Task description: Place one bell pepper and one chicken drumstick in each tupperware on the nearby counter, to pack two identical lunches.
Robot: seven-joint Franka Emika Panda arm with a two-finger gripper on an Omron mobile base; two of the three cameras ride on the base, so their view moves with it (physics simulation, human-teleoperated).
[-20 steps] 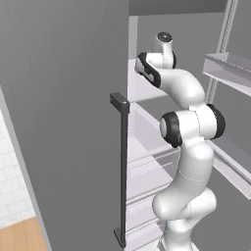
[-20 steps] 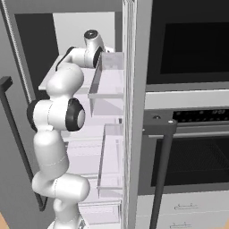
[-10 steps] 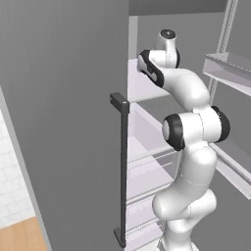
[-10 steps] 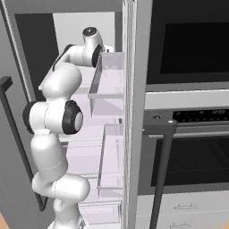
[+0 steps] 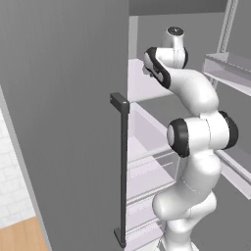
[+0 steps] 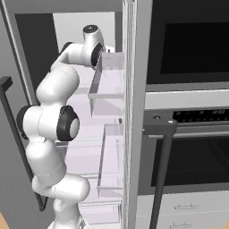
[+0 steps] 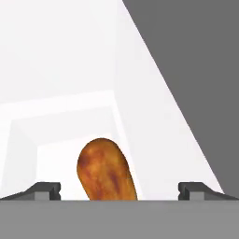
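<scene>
Reaching high into the open fridge (image 5: 147,162), my arm (image 5: 196,137) bends over its white shelves, with the built-in oven (image 6: 188,147) off to the right. On the upper shelf (image 7: 60,121) lies a chicken drumstick (image 7: 105,170), thick end away from me. My claw (image 7: 119,189) is spread wide, one fingertip on each side of the drumstick, neither touching it.
</scene>
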